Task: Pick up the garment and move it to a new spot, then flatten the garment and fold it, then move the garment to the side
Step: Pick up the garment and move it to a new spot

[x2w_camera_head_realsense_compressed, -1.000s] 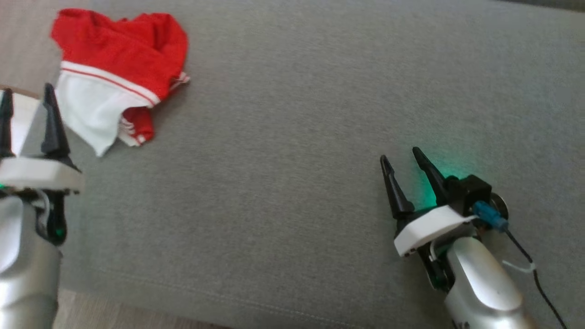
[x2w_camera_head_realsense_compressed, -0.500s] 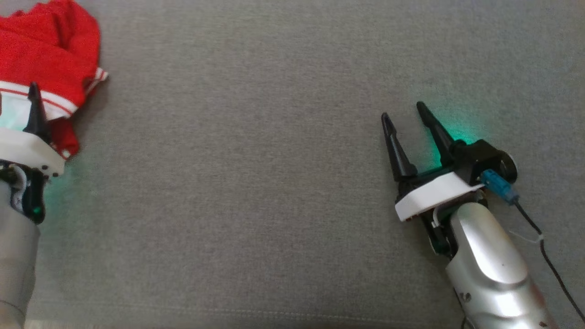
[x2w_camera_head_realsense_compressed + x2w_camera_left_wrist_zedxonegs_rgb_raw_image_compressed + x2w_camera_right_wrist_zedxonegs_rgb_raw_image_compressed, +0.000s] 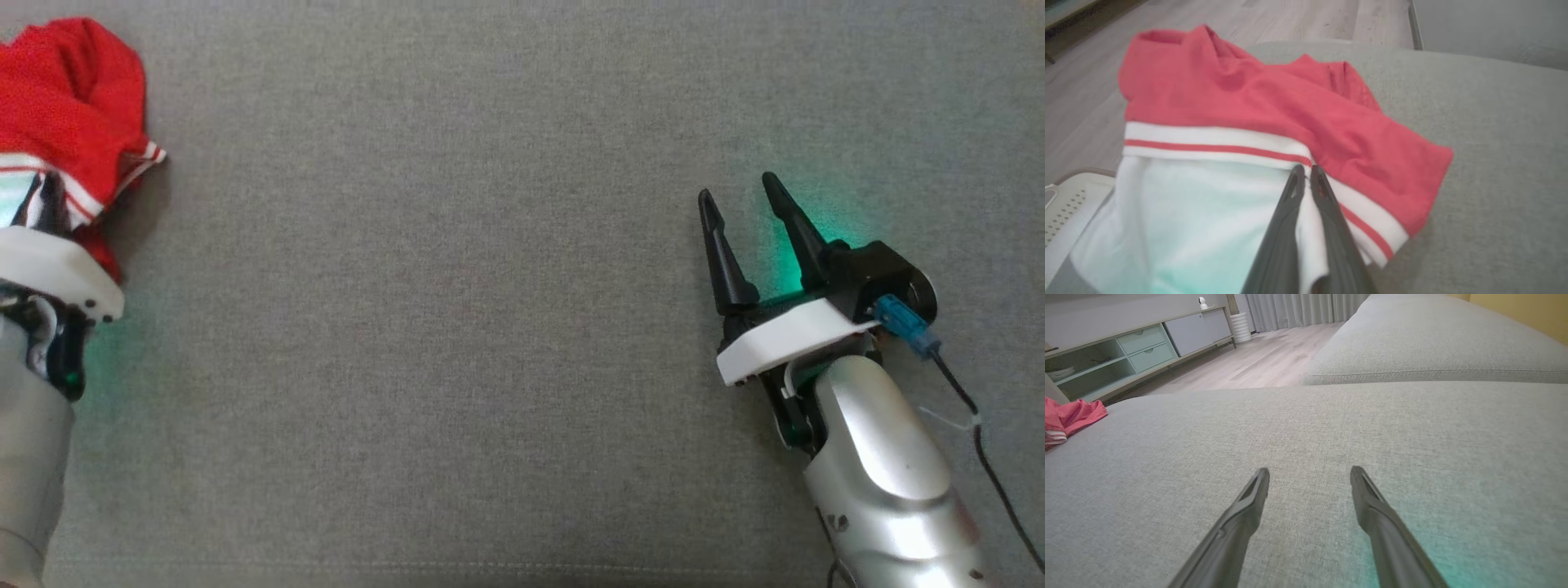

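Garment [image 3: 73,98], red with a white striped band, is seen crumpled at the far left edge of the grey sofa cushion [image 3: 449,327]. A second ago the left gripper [image 3: 1306,173] was held spread just short of it. Now its fingers are pinched together on a fold of the white fabric just below the band, so the grasp is judged made and the lift to a new spot can be begun. The middle of the cushion is left bare and would suit as that spot. Far to the right, the right gripper [image 3: 739,189] is held spread wide, nothing grasped, low over the cushion and well apart from the cloth.
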Controlling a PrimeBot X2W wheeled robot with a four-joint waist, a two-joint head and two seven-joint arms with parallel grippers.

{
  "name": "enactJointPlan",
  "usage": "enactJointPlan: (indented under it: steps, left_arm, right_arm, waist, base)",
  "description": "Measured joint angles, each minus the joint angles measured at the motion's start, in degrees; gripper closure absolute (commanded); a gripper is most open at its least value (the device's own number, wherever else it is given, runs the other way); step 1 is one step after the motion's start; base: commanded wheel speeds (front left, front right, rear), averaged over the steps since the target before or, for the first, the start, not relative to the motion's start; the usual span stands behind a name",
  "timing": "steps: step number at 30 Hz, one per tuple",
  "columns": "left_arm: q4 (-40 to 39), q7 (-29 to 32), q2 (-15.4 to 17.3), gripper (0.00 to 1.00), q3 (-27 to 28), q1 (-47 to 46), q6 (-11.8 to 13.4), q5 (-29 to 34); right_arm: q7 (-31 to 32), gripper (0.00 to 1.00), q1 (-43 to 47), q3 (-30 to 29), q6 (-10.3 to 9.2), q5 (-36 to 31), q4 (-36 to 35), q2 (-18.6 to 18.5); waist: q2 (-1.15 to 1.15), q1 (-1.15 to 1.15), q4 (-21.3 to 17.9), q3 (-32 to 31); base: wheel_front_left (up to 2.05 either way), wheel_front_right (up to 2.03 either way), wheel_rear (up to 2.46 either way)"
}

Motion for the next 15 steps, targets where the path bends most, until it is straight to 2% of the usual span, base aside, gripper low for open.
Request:
enactJointPlan:
  steps: [8, 15]
  left_arm:
    - [-9.67, -4.72, 0.55, 1.00, -9.65, -1.55, 0.01, -0.92]
    - [-18.28, -6.97, -0.97, 1.00, -17.96, -3.84, 0.01, -3.67]
  right_arm:
    - [0.05, 0.00, 2.72, 0.08, 0.00, 3.86, 0.66, 0.00]
    - [0.05, 0.00, 4.78, 0.96, 0.00, 6.23, 0.63, 0.04]
  waist:
    - [0.00, -0.01, -1.42, -4.94]
    - [0.00, -0.02, -6.72, -8.51]
  base:
    - [0.00, 0.00, 0.00]
    - [0.00, 0.00, 0.00]
